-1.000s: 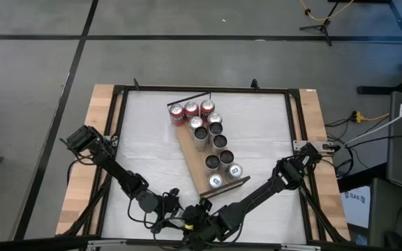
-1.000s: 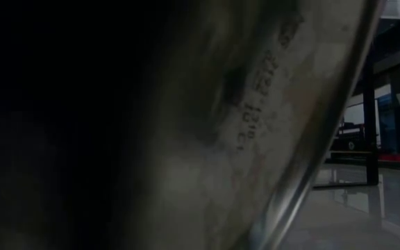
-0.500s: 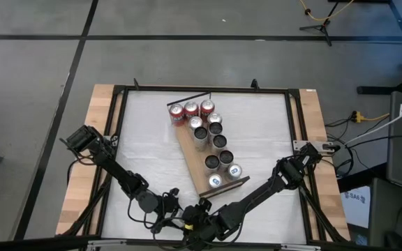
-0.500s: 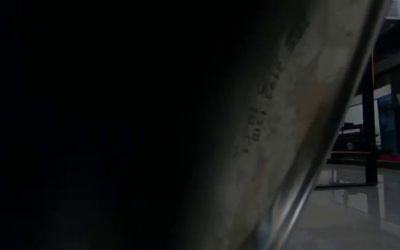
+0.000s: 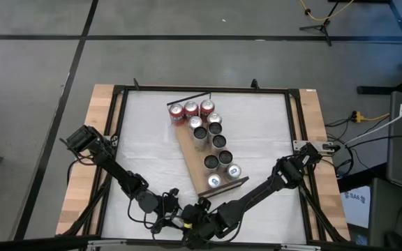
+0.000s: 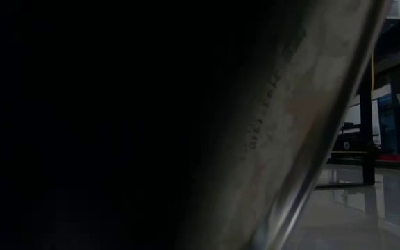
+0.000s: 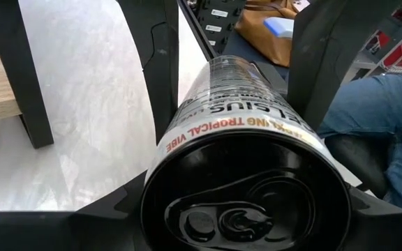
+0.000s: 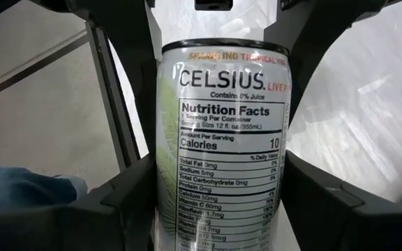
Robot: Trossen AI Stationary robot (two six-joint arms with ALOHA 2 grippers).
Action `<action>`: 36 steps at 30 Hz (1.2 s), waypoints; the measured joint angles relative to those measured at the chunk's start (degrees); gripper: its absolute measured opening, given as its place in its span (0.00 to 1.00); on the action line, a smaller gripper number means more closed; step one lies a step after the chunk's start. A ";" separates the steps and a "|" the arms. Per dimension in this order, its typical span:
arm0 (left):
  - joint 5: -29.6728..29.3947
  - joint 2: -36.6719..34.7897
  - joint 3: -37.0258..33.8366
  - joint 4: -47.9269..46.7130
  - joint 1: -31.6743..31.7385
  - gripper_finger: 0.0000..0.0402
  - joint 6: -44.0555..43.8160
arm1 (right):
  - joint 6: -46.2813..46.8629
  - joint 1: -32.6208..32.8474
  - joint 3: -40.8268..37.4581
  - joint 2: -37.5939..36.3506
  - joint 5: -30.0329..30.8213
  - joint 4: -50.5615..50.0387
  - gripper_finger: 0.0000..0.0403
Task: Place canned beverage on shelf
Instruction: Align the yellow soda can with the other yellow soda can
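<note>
One canned beverage, a white Celsius can (image 8: 222,139) with a black lid (image 7: 243,202), hangs between both grippers at the table's near edge. It fills the low view (image 6: 283,125). My left gripper (image 5: 175,211) comes at the lid end and my right gripper (image 5: 199,223) at the bottom end; both are shut on it. The shelf (image 5: 195,169), a light wooden board with a thin black rail at its far end, lies slantwise on the white tabletop. Several cans (image 5: 218,143) stand on it. My left gripper pinches the can's side wall just behind the lid (image 7: 176,132) between its two fingers (image 7: 160,63). The fingers lie along the can, slanting down a little. My right gripper pinches the can's labelled side wall (image 8: 167,174) between its two fingers (image 8: 306,77), which reach across the can, slanting down from the near right. The can is tilted and clear of the table.
Black frame bars (image 5: 201,89) run round the tabletop, with wooden side strips (image 5: 89,153) outside them. A person's leg in blue cloth (image 7: 382,118) shows beyond the near edge. Bare tabletop (image 5: 152,153) lies left of the shelf.
My right gripper has turned slightly with the can. In the low view the can's printed code has shifted, and more of its surface lies in shadow.
</note>
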 joint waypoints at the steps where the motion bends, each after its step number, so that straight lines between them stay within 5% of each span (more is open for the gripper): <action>1: 0.00 0.00 0.00 -0.01 0.00 0.59 0.00 | 0.00 0.02 0.00 0.00 -0.06 0.00 0.63; 22: -0.15 0.00 0.00 0.02 0.00 0.59 0.13 | 0.04 0.04 0.02 0.00 -1.07 -0.15 0.63; 36: -0.11 0.00 0.02 -0.17 -0.13 0.59 0.27 | 1.59 0.11 0.02 0.02 -3.28 0.57 0.92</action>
